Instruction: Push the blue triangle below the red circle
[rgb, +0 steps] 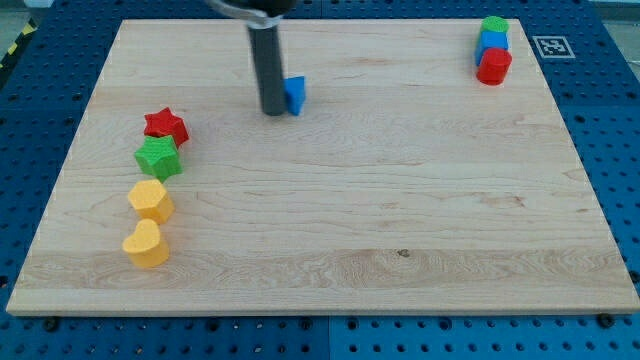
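Camera view: my tip (273, 111) touches the blue triangle's (295, 94) left side (no claw fitted); a glancing push risks missing the red circle (493, 66).

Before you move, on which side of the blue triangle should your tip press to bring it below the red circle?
I have no gripper, so I push. My tip already sits against the blue triangle on its side toward the view's left. The red circle lies far toward the view's right, so pressing that side, slightly from above, is probably best.
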